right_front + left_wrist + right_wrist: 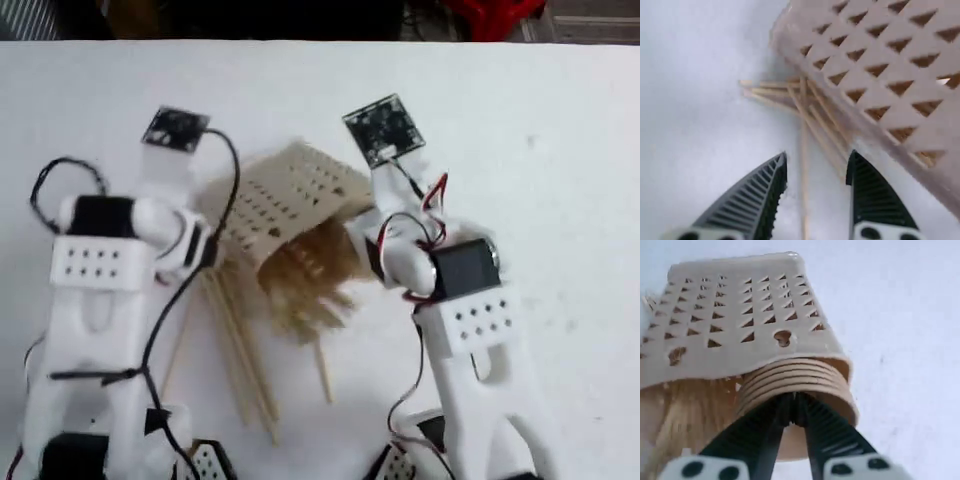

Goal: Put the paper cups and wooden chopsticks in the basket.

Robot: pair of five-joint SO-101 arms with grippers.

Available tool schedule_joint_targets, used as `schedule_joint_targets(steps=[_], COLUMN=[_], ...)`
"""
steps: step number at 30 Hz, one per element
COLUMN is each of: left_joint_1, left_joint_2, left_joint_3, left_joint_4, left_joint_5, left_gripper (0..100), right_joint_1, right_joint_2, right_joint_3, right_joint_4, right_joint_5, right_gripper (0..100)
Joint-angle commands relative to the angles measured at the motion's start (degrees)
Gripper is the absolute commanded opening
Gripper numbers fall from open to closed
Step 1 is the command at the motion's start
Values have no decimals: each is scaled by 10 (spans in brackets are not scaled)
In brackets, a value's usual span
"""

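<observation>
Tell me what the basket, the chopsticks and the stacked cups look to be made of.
The basket is probably moulded plastic, beige and matt: even triangular cut-outs, smooth rounded edges. The chopsticks look like pale bare wood: thin straight sticks, with no gloss or coating that shows. The stacked cups are likely brown paper, matt: thin rolled rims nested in layers.

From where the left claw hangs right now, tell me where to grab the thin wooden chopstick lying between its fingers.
Take the thin wooden chopstick on its bare shaft, short of the crossed pile by the beige latticed basket. Come straight down: it lies flat on the white table, running between the fingers of the open left claw, so they should close across it.
</observation>
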State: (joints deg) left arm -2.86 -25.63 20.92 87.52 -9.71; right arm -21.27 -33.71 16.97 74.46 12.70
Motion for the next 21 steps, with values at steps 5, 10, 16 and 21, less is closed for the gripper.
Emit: schedule_joint_targets(steps=[5, 10, 16, 21], left_joint_1=[0, -84, -121, -131], left_joint_2=[204, 300, 356, 356], left_joint_3=[-217, -352, -419, -419], left_joint_4=[-21, 8, 81, 82], left_joint_5=[28, -25, -88, -91], left_gripper=[207, 207, 207, 207], right_joint_1=[-64, -104, -79, 0], right_joint_2=[262, 466, 570, 463], right_joint_3=[-383, -677, -868, -753], right_joint_4=[75, 163, 247, 247], right_joint_5=[-6, -4, -2, -2], right_gripper=[15, 15, 15, 15])
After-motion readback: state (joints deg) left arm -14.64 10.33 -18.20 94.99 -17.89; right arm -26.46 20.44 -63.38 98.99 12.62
